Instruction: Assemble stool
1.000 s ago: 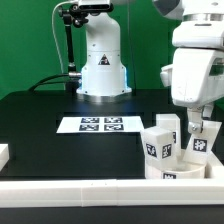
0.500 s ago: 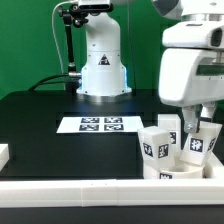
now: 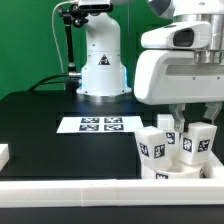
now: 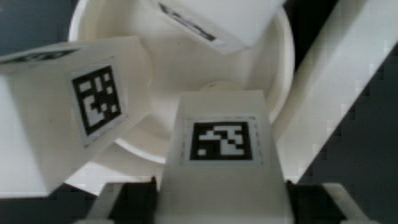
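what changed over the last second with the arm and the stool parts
The arm's white wrist housing turned and swung toward the exterior view's left, so it looks wider now. The gripper sits over a white plastic tagged leg; its grip isn't clear. The other tagged legs and round white seat shifted slightly left; the marker board stayed put.

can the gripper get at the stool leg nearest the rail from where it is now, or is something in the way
Probably not directly. The gripper already looks closed on another leg, and that leg stands between it and the front leg. The seat below crowds things too.
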You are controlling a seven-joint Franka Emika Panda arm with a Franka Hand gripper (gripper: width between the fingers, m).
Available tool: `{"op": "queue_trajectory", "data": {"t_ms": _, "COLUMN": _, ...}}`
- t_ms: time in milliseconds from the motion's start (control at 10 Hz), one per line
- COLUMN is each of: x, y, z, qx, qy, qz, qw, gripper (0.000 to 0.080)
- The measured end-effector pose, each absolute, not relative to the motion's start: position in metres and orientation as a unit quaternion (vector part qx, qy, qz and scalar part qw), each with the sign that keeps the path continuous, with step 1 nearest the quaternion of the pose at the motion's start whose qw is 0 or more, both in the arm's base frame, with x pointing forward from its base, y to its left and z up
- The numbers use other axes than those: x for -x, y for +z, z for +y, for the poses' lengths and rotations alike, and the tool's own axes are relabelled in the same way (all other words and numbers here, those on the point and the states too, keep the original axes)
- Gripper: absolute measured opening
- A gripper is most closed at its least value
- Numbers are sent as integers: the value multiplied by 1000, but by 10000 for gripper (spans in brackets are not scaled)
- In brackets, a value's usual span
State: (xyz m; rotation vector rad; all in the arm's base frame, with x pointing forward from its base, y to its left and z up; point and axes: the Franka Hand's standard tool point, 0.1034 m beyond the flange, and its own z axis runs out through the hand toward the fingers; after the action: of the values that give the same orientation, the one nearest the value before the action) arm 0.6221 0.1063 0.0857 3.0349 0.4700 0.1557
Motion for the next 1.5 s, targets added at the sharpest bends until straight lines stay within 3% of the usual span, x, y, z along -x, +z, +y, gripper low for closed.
{"op": "queue_trajectory", "data": {"t_ms": 500, "x": -622, "y": 85, "z": 107, "qx": -998, "qy": 56, "qz": -32, "qw": 20, "gripper": 340}}
{"op": "queue_trajectory", "data": {"t_ms": 900, "x": -623, "y": 84, "z": 106, "qx": -973, "qy": 65, "qz": -221, "qw": -11, "gripper": 341}}
{"op": "queue_trajectory", "data": {"t_ms": 1500, "x": -622, "y": 84, "z": 113, "qx": -890, "qy": 52, "qz": -452, "qw": -39, "gripper": 341}}
